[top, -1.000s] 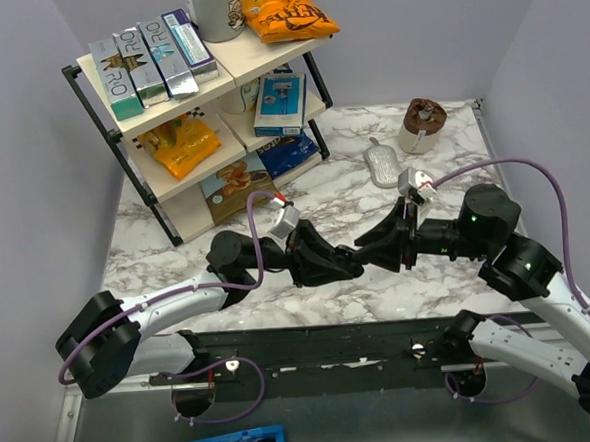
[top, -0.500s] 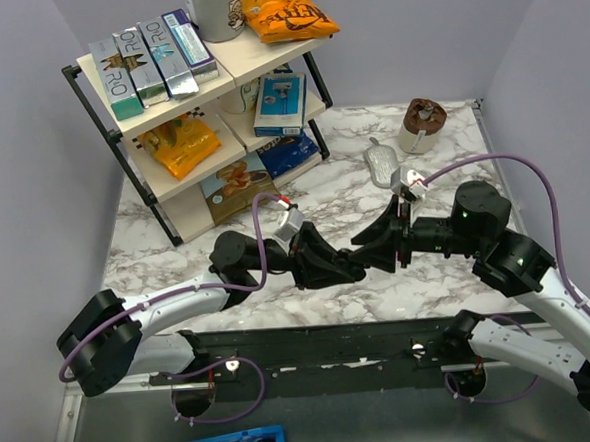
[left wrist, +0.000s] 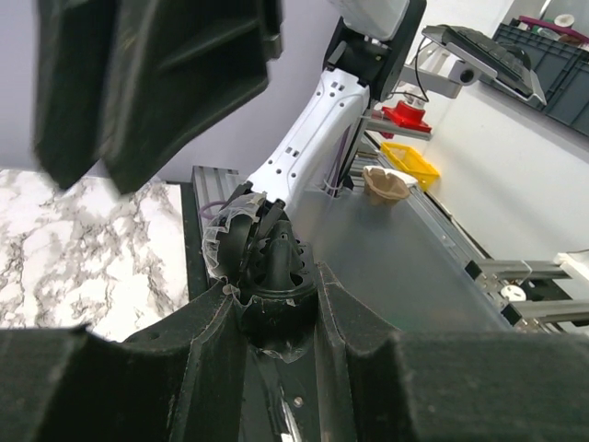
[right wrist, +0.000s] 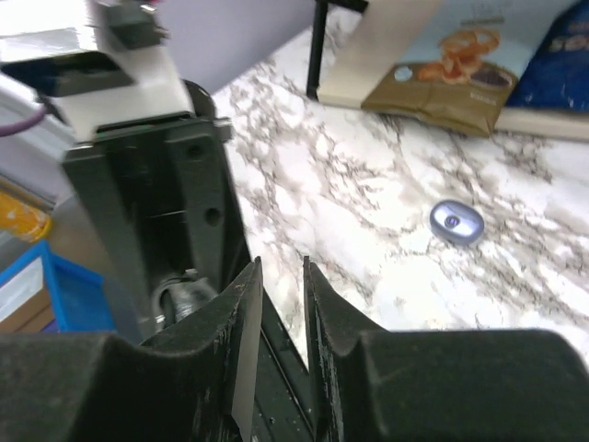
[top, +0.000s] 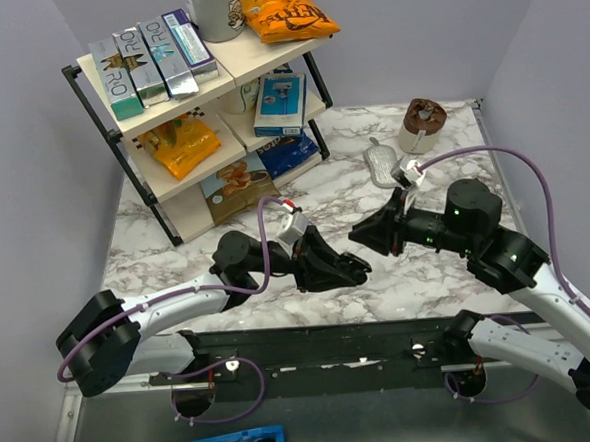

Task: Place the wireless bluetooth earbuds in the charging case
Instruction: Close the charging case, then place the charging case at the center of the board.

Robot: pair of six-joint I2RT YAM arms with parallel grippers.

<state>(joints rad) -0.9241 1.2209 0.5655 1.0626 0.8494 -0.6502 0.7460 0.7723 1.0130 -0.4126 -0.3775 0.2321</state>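
My left gripper is shut on a small black object that has a clear silicone edge. It looks like an earbud or the case, but I cannot tell which. In the left wrist view it sits between the fingertips of the left gripper. My right gripper hangs a short way above and right of the left one, apart from it. In the right wrist view the right gripper has a narrow gap between its jaws and nothing in it. A small blue-grey oval piece lies on the marble beyond it.
A three-level shelf with boxes and snack bags stands at the back left. A grey oval object and a brown-topped cup sit at the back right. A black rail runs along the near edge.
My right gripper has drawn back, away from the left gripper's tips. The left gripper has stayed in place, still holding the black object.
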